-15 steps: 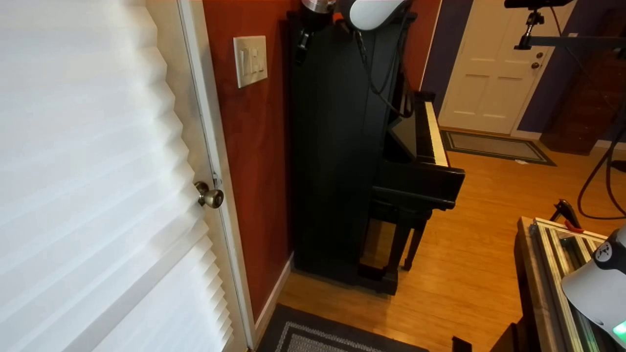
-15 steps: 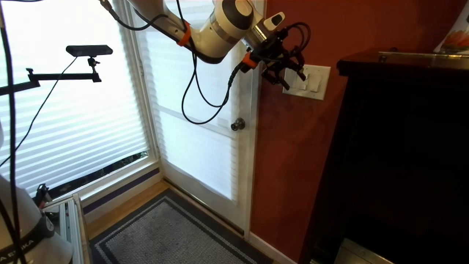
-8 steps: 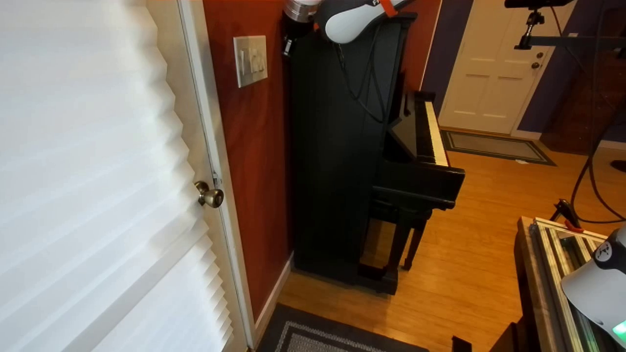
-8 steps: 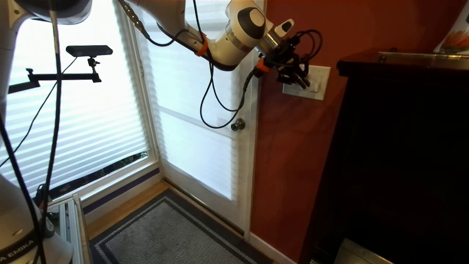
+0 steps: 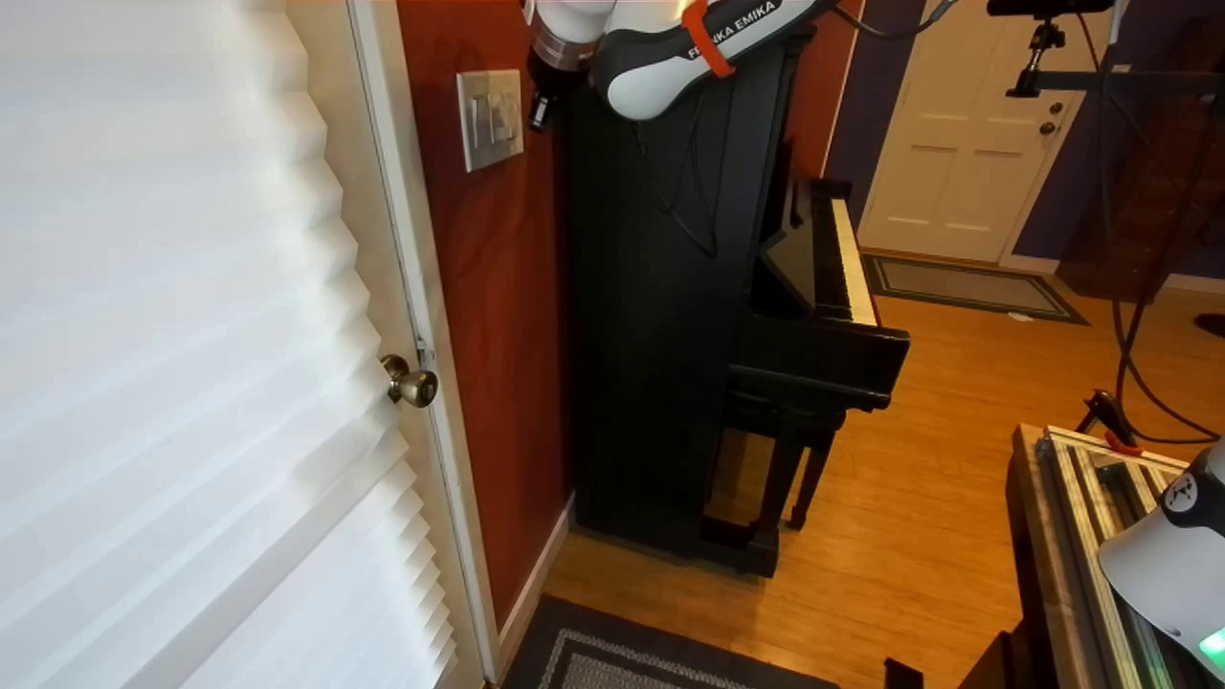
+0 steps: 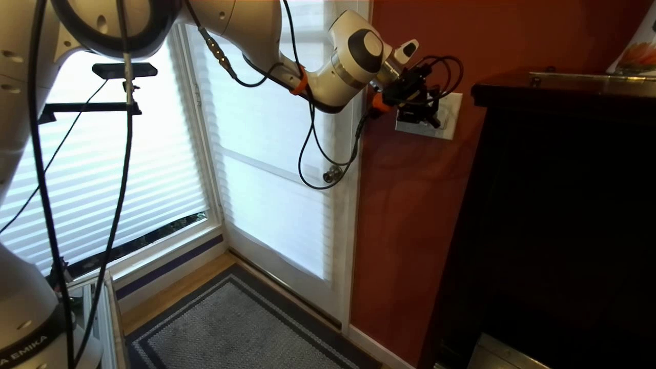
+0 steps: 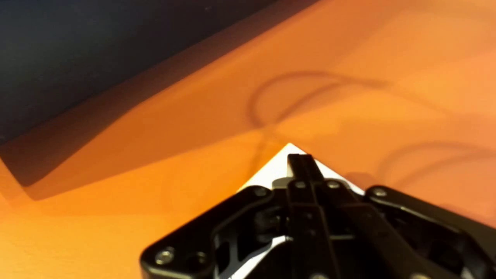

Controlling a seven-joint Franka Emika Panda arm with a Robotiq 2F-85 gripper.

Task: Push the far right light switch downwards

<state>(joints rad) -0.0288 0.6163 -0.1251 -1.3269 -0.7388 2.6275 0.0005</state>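
Note:
The cream-white switch plate point(image 5: 475, 144) is on the red wall, seen in both exterior views. Its far right light switch point(image 6: 445, 117) shows partly beside my fingertips in an exterior view, while the plate's left side is covered by my gripper point(image 6: 435, 123). With its fingers pressed together and nothing between them, my gripper point(image 5: 539, 126) hangs just off the plate; red wall shows in the gap. In the wrist view, a bright corner of the plate point(image 7: 271, 172) lies behind the shut fingers point(image 7: 304, 168), and the switches are hidden there.
A black piano point(image 5: 660, 287) stands against the wall to one side of the plate. Past the other side is a door frame and a door with a brass knob point(image 5: 414, 386). A cable point(image 6: 302, 154) loops below the wrist.
My gripper has gone from open to shut. The arm has carried it closer to the plate, moving right and slightly down in one view and left in another.

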